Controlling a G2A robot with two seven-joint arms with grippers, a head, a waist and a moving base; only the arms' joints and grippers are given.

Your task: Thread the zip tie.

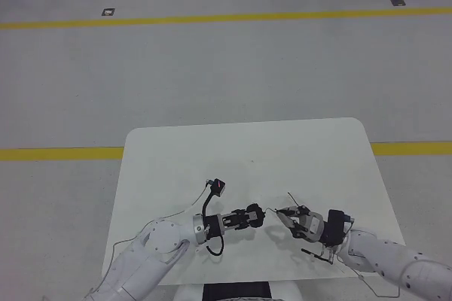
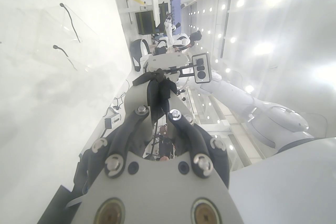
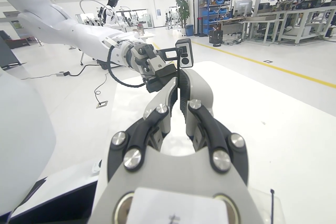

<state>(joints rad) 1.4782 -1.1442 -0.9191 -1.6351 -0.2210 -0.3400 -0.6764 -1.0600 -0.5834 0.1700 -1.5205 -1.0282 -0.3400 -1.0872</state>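
My right gripper is shut on a thin black zip tie, which stands up between its ribbed pads. In the top view the tie pokes out of that gripper above the table's near edge. My left gripper faces it tip to tip, a little apart. Its fingers are pressed together in its own wrist view, as they are from above. I cannot tell whether they pinch anything.
A clear bag holds spare black zip ties on the white table, beside my right forearm. The table's far half is bare. A black cable loops down from the left wrist.
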